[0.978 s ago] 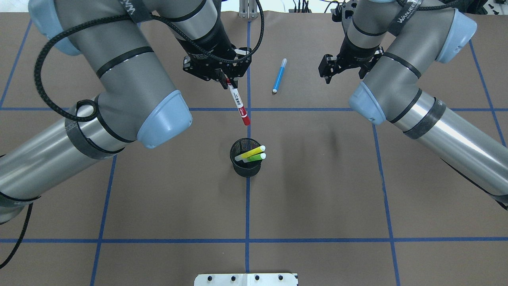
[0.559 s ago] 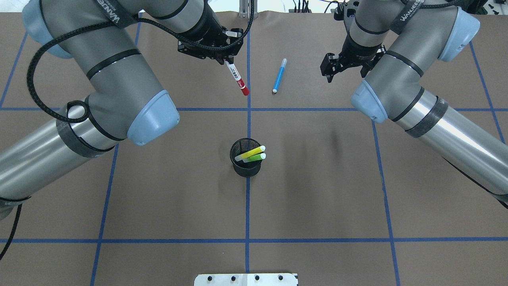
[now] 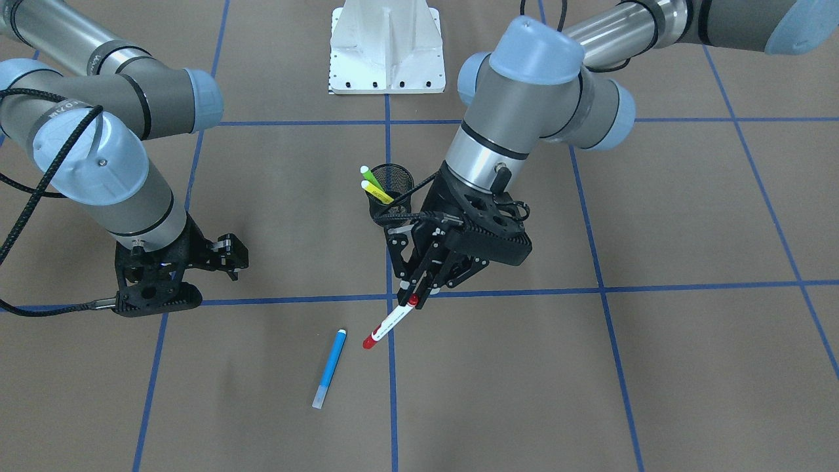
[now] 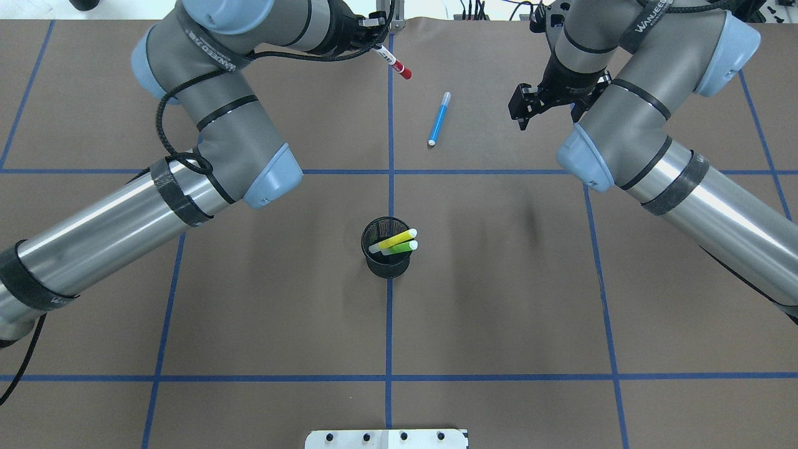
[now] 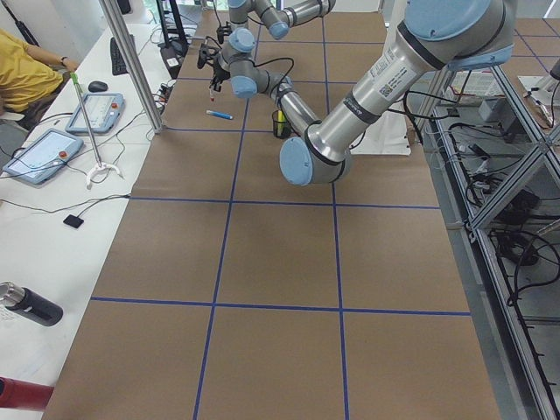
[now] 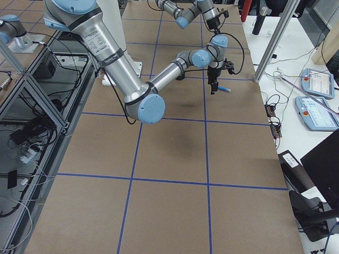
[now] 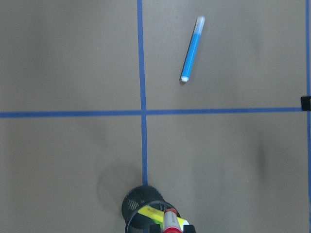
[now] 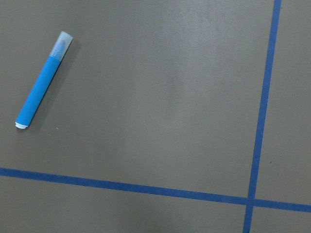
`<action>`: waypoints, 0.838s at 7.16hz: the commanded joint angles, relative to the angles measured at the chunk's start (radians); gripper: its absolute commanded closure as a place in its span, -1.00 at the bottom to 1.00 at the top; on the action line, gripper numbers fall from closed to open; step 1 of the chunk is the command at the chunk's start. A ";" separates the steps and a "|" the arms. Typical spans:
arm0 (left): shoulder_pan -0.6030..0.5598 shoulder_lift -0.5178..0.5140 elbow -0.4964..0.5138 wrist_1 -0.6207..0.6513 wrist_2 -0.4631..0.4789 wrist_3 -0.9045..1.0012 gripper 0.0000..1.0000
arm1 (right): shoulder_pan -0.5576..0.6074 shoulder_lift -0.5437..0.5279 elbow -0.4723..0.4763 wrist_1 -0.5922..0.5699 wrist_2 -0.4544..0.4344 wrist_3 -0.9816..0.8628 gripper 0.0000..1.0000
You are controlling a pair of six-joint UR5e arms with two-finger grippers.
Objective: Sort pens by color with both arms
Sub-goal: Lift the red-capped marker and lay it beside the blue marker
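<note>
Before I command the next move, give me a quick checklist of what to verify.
1. Left claw grip on the red pen: ok, shut on one end, pen clear of the table.
2. Right claw free: ok, open and empty.
3. Blue pen reachable: ok, lying flat, alone.
4. Mesh cup upright with yellow pen and green pen inside: ok.
5. Drop spot for the red pen: cannot tell.

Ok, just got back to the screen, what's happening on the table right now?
The left claw is shut on the red-capped white pen, holding it off the table at the far side. The blue pen lies flat close by. The right claw hovers open and empty on the blue pen's other side. The yellow pen and green pen stand in the black mesh cup at the centre.
</note>
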 commanded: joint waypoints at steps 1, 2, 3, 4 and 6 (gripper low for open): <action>0.057 -0.025 0.173 -0.231 0.182 -0.011 1.00 | 0.003 -0.003 0.000 0.002 0.003 -0.001 -0.99; 0.083 -0.046 0.263 -0.320 0.254 -0.013 1.00 | 0.003 -0.004 0.000 0.002 0.003 -0.001 -0.99; 0.104 -0.062 0.344 -0.379 0.279 -0.011 1.00 | 0.003 -0.005 0.000 0.005 0.004 0.001 -0.99; 0.137 -0.080 0.397 -0.405 0.310 -0.011 1.00 | 0.003 -0.007 0.000 0.005 0.004 0.001 -0.99; 0.180 -0.086 0.419 -0.412 0.353 -0.011 1.00 | 0.003 -0.007 0.000 0.005 0.004 0.001 -0.99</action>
